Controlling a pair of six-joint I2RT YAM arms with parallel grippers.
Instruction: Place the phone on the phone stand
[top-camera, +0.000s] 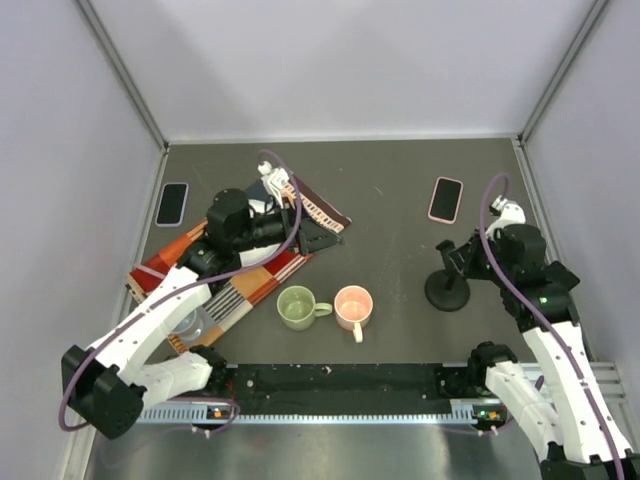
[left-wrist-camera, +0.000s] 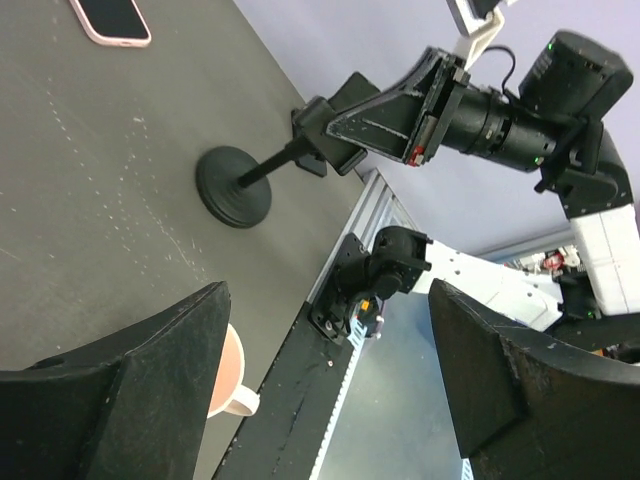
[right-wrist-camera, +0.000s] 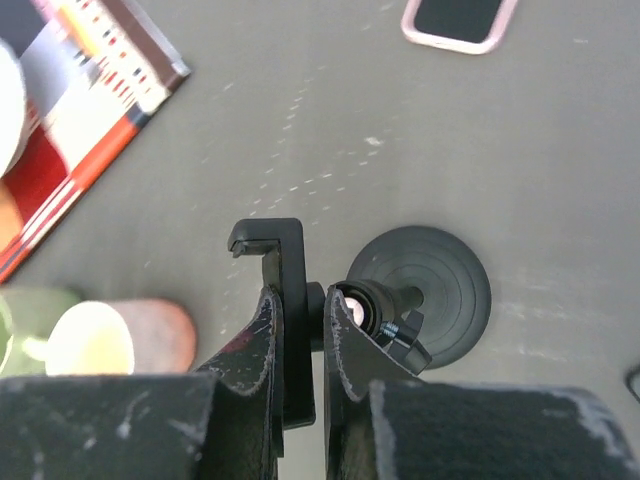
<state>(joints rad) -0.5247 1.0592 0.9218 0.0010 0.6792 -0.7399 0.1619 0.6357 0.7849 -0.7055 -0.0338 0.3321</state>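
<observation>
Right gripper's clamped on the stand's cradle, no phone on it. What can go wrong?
1. The right gripper is shut on the cradle of the phone stand; any sideways pull may tip it on its small round base.
2. Its fingers cover part of the cradle, so the pink phone may not seat.
3. The open left gripper sits across the table from that phone: a long reach.

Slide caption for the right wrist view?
Right gripper shut on the phone stand cradle; pink phone lies beyond it.
</observation>
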